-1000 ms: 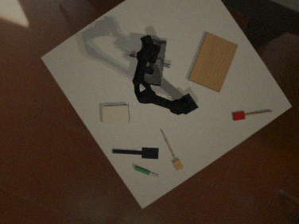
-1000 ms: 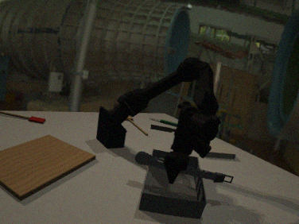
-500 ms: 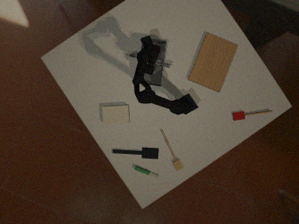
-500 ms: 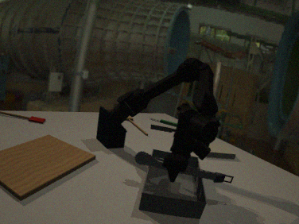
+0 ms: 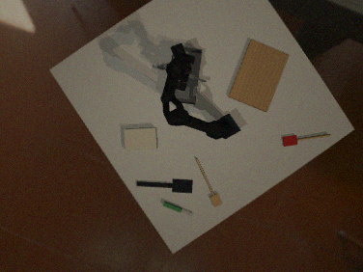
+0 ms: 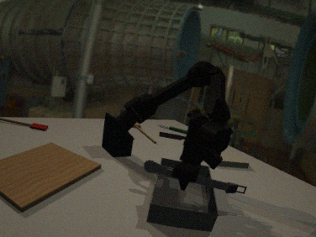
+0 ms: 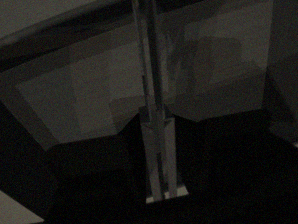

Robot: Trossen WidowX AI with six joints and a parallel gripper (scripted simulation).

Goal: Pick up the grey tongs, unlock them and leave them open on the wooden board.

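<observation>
The grey tongs (image 5: 201,79) (image 6: 218,184) (image 7: 151,75) lie across the roasting tin (image 5: 190,100) (image 6: 181,217) (image 7: 95,75), nearly level. In the exterior view their rounded tip end points left towards the board, and their hinge end with a small square loop sticks out to the right. My gripper (image 6: 184,181) (image 7: 149,115) is shut on the tongs' arms, with a finger against each side, at about the height of the tin's rim. The wooden board (image 5: 259,75) (image 6: 46,172) lies flat beside the tin. The gravity lock is too dark to make out.
A pale block (image 5: 140,138), a black spatula (image 5: 182,185) (image 6: 171,135), a green-handled tool (image 5: 172,206) (image 6: 178,130), a wooden tool (image 5: 215,199) (image 6: 147,135) and a red-headed tool (image 5: 290,140) (image 6: 39,126) lie on the table. The tin's walls stand around the gripper.
</observation>
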